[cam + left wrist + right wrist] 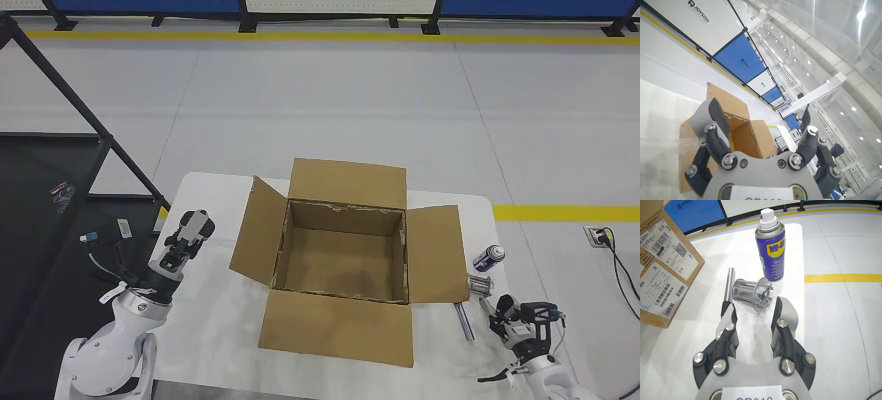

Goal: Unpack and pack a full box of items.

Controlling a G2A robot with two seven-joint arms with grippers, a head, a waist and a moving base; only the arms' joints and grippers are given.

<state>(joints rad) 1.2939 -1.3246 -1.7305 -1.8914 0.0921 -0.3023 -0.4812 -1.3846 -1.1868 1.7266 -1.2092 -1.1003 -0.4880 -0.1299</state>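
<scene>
Brown cardboard box (338, 328) is sitting mid white tabletop (205, 300), mouth up, all four flaps folded outward, bare cardboard floor showing inside. One outer side is carrying white shipping labels (668, 249) with barcodes, a QR code and small print. Three items are sitting on the tabletop right of the box. The blue spray can with a white nozzle cap (772, 251) is standing upright near the right edge, nozzle up, with a yellow logo patch and white text on its wall. The slim polished steel rod (729, 283) is lying flat beside the box's right flap, long axis running near-to-far. The silver slotted metal hub with a toothed flange (751, 294) is lying on its side between rod and can, flange end facing the right tool (753, 306), plain end just beside the rod; contact unclear. Right tool is hovering low at the near right corner, fingers spread, gripping nothing. Left tool (761, 108) is hanging left of the box, aimed toward it and tilted upward, fingers (718, 117) spread wide, gripping nothing.
</scene>
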